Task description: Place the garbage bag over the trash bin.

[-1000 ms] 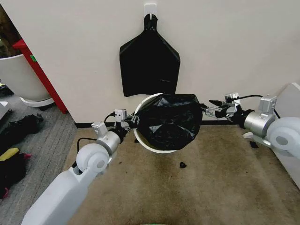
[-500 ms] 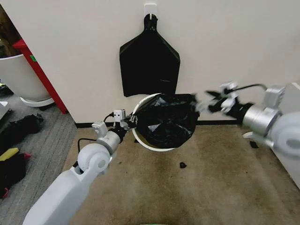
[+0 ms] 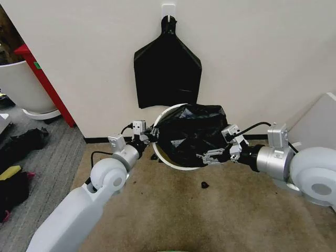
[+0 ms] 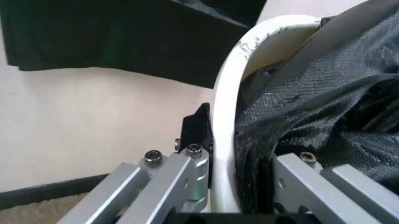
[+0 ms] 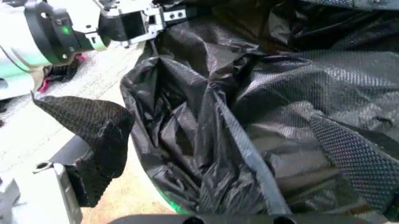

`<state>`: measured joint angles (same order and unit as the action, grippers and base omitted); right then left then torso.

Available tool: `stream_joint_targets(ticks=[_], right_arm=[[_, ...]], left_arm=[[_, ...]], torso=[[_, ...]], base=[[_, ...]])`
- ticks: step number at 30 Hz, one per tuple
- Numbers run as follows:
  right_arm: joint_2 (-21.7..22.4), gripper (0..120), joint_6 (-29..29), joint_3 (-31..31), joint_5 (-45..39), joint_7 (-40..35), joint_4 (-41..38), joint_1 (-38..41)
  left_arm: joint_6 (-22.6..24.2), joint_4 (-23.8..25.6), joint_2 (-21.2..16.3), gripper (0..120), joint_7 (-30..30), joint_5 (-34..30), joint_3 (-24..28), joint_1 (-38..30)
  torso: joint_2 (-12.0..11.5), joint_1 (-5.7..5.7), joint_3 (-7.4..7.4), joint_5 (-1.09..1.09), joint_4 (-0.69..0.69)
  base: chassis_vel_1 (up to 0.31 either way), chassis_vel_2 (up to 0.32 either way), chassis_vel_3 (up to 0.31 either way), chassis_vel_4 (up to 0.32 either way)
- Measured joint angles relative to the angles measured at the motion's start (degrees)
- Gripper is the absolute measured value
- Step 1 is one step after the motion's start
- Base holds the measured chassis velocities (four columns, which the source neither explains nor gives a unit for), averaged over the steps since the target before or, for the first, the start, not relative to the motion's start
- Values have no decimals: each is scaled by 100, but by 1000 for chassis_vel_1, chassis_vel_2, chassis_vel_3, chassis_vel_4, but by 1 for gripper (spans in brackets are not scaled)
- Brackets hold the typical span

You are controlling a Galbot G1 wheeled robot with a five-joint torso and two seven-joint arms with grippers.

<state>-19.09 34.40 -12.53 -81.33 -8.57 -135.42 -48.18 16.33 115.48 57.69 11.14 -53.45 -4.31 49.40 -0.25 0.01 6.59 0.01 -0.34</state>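
Now, on the left, the left gripper (image 3: 148, 137) pinches the rim of the small round cream-white plastic trash bin (image 3: 163, 157), one finger on each side of its wall. Over the bin's mouth sits the crinkled glossy black garbage bag (image 3: 191, 132). The right gripper (image 3: 214, 155) has moved level from the bag's right edge to the near rim, fingers spread, so that edge looks ready for tucking.
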Motion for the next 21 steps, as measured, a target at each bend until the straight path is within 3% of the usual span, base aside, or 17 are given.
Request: stream_joint_targets(ticks=[2, 8, 10, 14, 21], right_arm=[[1, 99, 0, 0, 1, -1, 2, 0], [-15, 77, -5, 93, 17, -28, 3, -2], [-20, 75, -7, 107, 23, -35, 3, -2], [-60, 55, -72, 176, 61, -93, -46, -19], [-108, 33, -163, 176, 61, -115, -169, -9]], left_arm=[[4, 0, 2, 4, -10, 0, 5, -5], [19, -3, 34, 4, -53, 11, 31, -26], [19, -4, 34, 4, -53, 11, 31, -29], [31, -14, 41, 4, -37, 13, 31, -57], [87, -33, 82, 4, 54, 47, 50, -60]], torso=[[0, 0, 0, 0, 0], [0, 0, 0, 0, 0], [0, 0, 0, 0, 0], [0, 0, 0, 0, -1], [0, 0, 0, 0, 0]], base=[[0, 0, 0, 0], [0, 0, 0, 0], [0, 0, 0, 0], [0, 0, 0, 0], [0, 0, 0, 0]])
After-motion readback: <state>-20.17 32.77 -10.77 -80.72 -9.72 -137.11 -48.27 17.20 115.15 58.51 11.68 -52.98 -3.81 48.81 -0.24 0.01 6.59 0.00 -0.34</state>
